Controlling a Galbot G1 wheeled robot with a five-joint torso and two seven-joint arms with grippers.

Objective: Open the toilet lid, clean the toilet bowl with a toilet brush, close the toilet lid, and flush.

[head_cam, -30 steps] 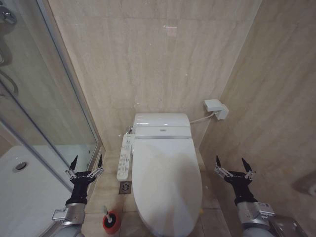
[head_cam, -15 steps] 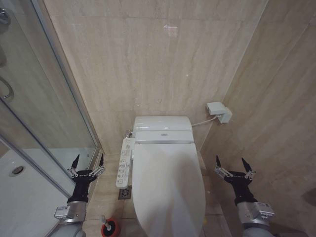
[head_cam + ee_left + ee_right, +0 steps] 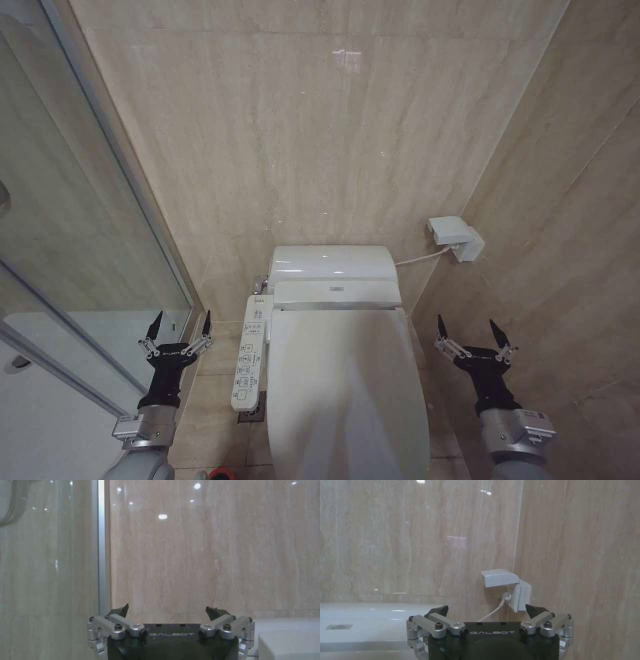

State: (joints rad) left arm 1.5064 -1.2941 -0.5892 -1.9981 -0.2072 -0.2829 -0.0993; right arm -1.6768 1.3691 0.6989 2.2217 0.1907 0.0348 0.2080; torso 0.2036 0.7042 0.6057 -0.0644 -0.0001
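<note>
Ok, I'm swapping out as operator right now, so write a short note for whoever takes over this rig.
Left gripper: open, empty, raised on the left of the toilet, beside the button panel.
Right gripper: open, empty, raised on the right of the toilet, near the side wall.
Toilet lid: down, covering the toilet bowl.
Toilet brush: a sliver of its red holder shows at the head view's bottom edge, on the floor left of the toilet.
Done: nothing yet.
Left: open lid, brush bowl, close lid, flush.

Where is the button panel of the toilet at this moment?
In the head view, the button panel lies along the robot's left side of the closed toilet lid, between it and the left pincer.
</note>
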